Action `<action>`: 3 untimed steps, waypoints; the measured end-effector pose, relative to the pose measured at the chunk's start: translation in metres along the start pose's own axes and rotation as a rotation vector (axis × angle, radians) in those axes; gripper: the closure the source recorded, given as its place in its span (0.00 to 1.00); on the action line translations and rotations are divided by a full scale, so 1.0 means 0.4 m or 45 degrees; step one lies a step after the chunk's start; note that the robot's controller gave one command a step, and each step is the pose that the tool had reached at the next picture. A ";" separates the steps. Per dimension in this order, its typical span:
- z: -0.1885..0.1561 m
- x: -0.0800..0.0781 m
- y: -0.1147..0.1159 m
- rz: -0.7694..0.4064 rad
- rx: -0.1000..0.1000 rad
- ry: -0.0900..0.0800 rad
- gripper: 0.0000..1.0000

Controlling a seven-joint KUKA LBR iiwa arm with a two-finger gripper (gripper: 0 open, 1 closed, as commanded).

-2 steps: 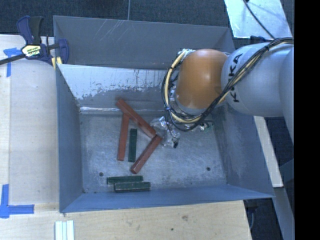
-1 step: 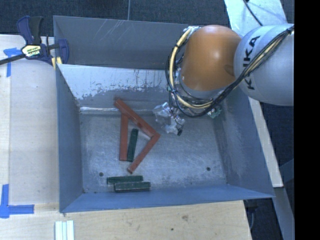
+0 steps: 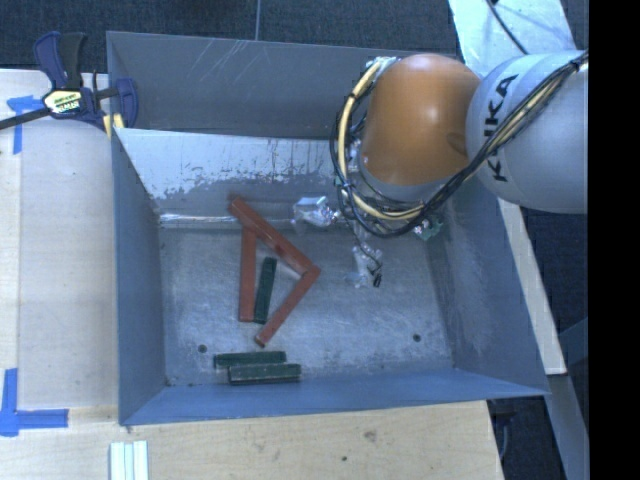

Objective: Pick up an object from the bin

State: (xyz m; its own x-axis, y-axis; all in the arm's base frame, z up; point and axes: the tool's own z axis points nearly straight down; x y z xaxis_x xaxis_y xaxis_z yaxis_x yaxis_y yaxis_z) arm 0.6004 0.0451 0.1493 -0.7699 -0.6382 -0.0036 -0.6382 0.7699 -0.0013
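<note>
The hand [image 3: 367, 268], released or clenched one cannot tell, hangs over the bare bin [image 3: 405, 313] floor right of centre and would best shift left, squarely over the nearest reddish-brown stick [image 3: 275, 236], before descending.

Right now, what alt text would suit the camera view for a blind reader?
A robot arm's gripper hangs in a grey bin, right of three brown sticks in a triangle. One green stick lies inside it, two green sticks by the front wall.

Grey KUKA arm [image 3: 535, 138], orange cover [image 3: 415, 118], yellow cables [image 3: 395, 211]
</note>
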 end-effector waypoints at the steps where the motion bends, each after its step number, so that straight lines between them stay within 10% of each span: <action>1: 0.153 -0.177 0.170 -0.545 -0.004 -0.001 0.00; 2: 0.201 -0.207 0.176 -0.573 -0.001 -0.003 0.00; 3: 0.197 -0.208 0.175 -0.570 -0.001 -0.004 1.00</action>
State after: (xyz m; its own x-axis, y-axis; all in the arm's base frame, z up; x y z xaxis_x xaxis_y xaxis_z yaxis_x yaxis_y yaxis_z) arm 0.6200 0.1520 0.0706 -0.4179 -0.9085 -0.0058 -0.9085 0.4179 -0.0030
